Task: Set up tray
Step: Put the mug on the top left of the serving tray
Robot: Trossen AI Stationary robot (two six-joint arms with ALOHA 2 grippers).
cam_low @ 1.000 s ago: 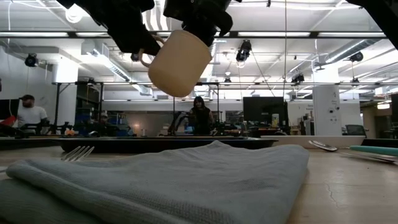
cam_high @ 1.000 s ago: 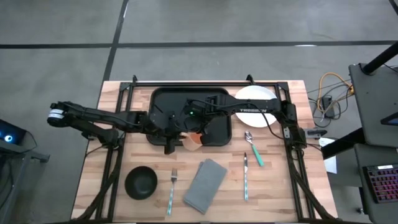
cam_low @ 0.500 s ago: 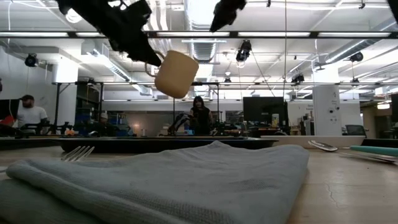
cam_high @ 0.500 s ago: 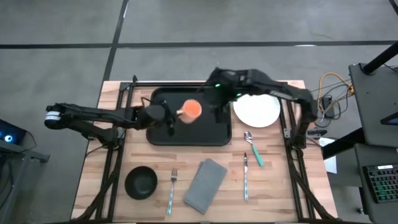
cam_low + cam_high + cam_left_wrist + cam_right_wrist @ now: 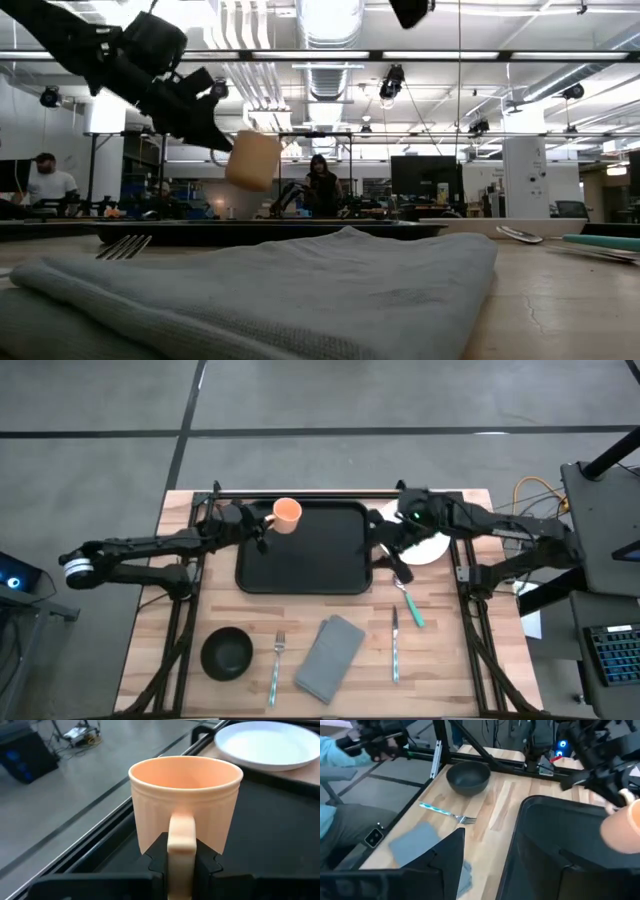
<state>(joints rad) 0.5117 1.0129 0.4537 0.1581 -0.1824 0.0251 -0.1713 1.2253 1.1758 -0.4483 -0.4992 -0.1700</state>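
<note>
Over tray (image 5: 305, 550), left fingers (image 5: 160, 862) pinch mug (image 5: 287, 513).

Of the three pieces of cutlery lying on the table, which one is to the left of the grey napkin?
The fork is the one: it lies alone between the black bowl and the napkin. The spoon and knife lie right of the napkin.

Both arms black, slender, jointed in long tubular links. Left arm (image 5: 150, 546): pale silvery ring with a blue tint at its outer elbow joint. Right arm (image 5: 500, 532): small green light glowing near the wrist. Gripper fingers (image 5: 210, 865) dark, matte, blocky, with stepped inner edges.
</note>
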